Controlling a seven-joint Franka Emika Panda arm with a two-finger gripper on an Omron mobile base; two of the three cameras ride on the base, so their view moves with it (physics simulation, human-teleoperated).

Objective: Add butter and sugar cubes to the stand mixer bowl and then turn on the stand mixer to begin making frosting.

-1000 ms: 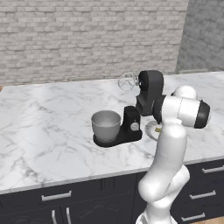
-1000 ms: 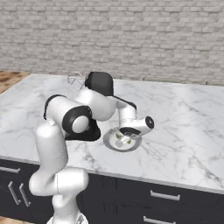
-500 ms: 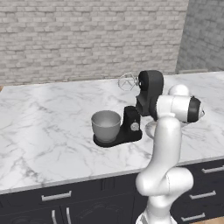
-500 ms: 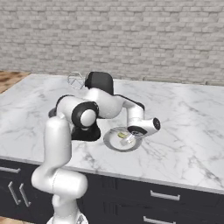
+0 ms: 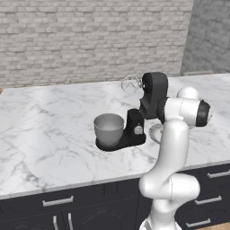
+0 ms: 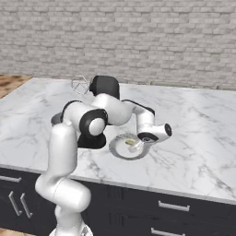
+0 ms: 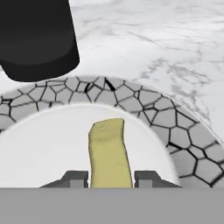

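Inspector A: Butter (image 7: 109, 151) lies on the flat grey plate (image 7: 175, 131) with the crackled rim, just beside the stand mixer (image 5: 150, 105) base. The gripper (image 7: 109, 178) is down over the plate, one finger tip on either side of the stick, close to its near end. Whether it is clenched on it I cannot tell

Inspector B: Risks?

Inspector A: A hold that near the end could let the stick pivot or slip out on lifting. The stand mixer bowl (image 5: 108, 129) sits on the far side of the mixer column, so the carry could clip the raised head or whisk (image 5: 131, 84). A drop onto the marble counter (image 5: 45, 130) is the likely failure
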